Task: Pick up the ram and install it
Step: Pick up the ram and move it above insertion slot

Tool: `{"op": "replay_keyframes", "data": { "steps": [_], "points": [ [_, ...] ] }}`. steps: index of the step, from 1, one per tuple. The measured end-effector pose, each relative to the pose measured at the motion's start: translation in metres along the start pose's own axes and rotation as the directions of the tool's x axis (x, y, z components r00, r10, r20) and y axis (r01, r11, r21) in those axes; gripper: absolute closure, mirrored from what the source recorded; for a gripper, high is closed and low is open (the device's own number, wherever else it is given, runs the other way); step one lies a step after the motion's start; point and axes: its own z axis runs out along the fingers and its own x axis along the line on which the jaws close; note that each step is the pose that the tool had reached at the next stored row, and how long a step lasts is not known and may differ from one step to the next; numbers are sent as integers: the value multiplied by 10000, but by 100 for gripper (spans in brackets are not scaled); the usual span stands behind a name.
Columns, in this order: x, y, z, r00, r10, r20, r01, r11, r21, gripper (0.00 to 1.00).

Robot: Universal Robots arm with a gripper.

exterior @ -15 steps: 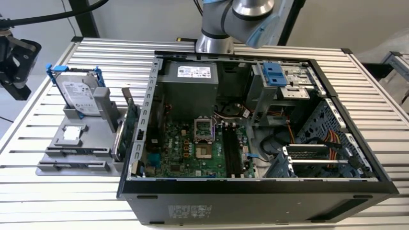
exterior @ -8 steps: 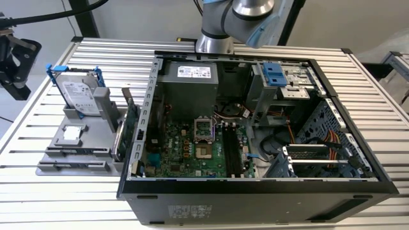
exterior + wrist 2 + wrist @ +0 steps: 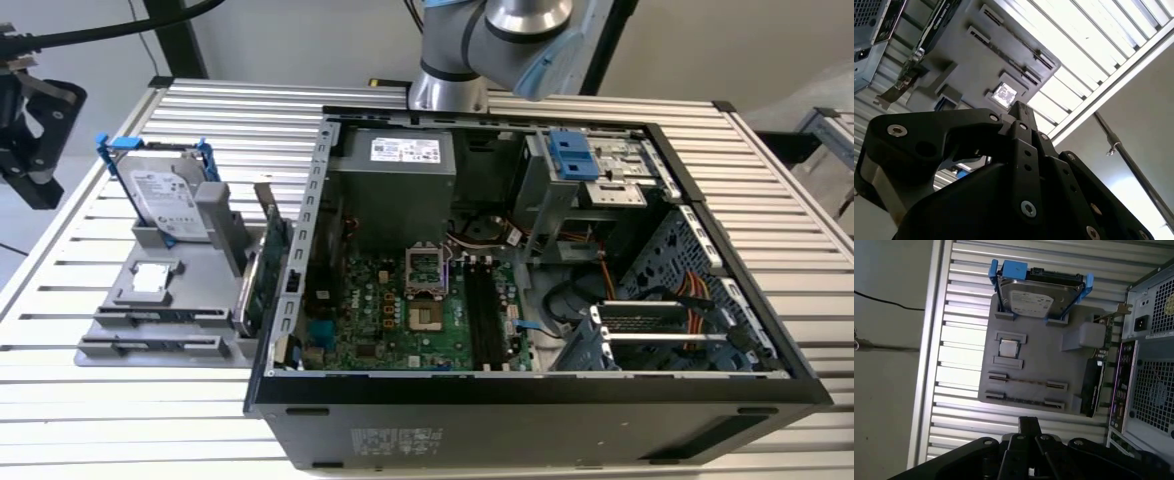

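The ram (image 3: 1026,382) stands edge-up as a thin greyish strip in the slots of the grey fixture tray (image 3: 1049,360), and a second such strip (image 3: 1026,401) lies in the row beside it. My gripper (image 3: 1029,424) hovers high above the table, well clear of the tray's ram side and touching nothing. In the second wrist view its black fingers (image 3: 1021,112) meet at one tip, shut and with nothing between them. The motherboard's long dark memory slots (image 3: 483,312) lie inside the open computer case (image 3: 747,330).
The tray (image 3: 174,300) also carries a silver hard drive in a blue frame (image 3: 167,195), a small square chip (image 3: 154,278) and a green card (image 3: 274,255) standing against the case. The arm's base (image 3: 454,80) rises behind the case. A black cabled device (image 3: 30,120) hangs at the exterior view's left.
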Motion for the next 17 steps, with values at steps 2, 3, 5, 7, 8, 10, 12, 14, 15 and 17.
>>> {"op": "replay_keyframes", "data": {
  "steps": [2,3,5,7,8,10,12,14,15,17],
  "points": [
    [0,0,0,10000,-72,-3,72,10000,0,100],
    [0,0,0,9999,-101,-4,101,9999,0,100],
    [0,0,-1,9999,-159,-7,159,9999,-1,100],
    [0,0,-1,9998,-210,-8,210,9998,-2,100],
    [0,0,-2,9997,-237,-9,237,9997,-2,100],
    [0,0,-3,9996,-297,-14,297,9996,-1,100],
    [0,0,-4,9993,-364,-17,364,9993,-1,100],
    [0,0,-4,9990,-440,-21,440,9990,-1,100],
    [0,0,-4,9989,-479,-23,479,9989,-1,100],
    [0,0,-4,9985,-554,-26,554,9985,-2,100]
  ]
}}
